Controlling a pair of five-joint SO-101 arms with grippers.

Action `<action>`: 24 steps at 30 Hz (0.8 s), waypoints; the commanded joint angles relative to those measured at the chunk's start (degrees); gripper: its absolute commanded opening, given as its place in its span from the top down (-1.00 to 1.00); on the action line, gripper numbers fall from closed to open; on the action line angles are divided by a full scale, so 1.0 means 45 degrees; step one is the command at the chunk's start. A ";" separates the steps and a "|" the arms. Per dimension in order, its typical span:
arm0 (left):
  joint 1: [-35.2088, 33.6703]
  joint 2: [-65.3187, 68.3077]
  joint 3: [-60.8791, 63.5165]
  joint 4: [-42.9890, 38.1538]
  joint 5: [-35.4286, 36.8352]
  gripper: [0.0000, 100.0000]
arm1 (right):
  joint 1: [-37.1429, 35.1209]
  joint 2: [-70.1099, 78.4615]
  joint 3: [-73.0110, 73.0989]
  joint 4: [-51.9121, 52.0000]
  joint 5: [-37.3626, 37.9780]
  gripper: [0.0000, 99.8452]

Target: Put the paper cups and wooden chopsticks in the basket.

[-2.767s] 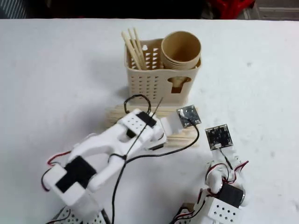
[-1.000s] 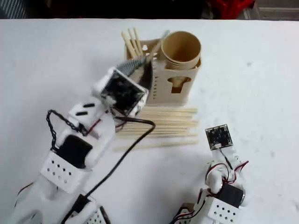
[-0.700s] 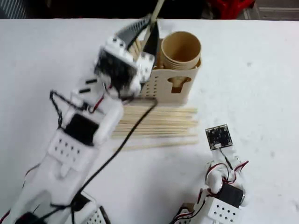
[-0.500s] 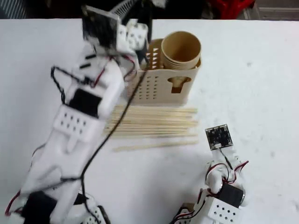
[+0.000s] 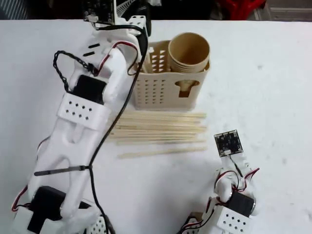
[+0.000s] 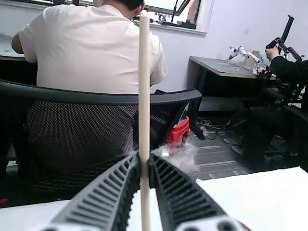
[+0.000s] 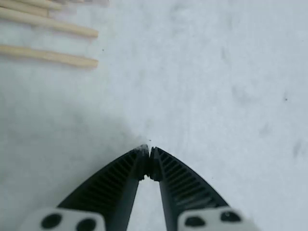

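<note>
Right, on the white surface [image 5: 273, 87] I see the basket [image 5: 165, 90] at upper centre with the paper cups [image 5: 189, 51] stacked inside, and loose chopsticks [image 5: 161, 127] lying just below it. My left claw [image 6: 143, 161] grips one chopstick [image 6: 144, 86] upright; my right claw [image 7: 147, 154] is clenched tip to tip.

White perforated arm shells [image 5: 80, 107], black servos [image 5: 90, 87], black-and-red cables [image 5: 112, 126], ribbed black left claw [image 6: 143, 161] and right claw [image 7: 147, 150].
</note>
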 commanded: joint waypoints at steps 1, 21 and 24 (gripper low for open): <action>-0.0147 -0.0068 -0.0586 0.0020 0.0176 0.95 | 0.0107 -0.0068 0.0098 -0.0107 0.0078 0.96; 0.0225 -0.0459 -0.0567 0.3595 0.0156 0.83 | 0.0107 -0.0068 0.0098 -0.0107 0.0078 0.96; 0.0459 -0.1084 -0.0567 0.5880 0.0156 0.83 | 0.0107 -0.0068 0.0098 -0.0107 0.0078 0.96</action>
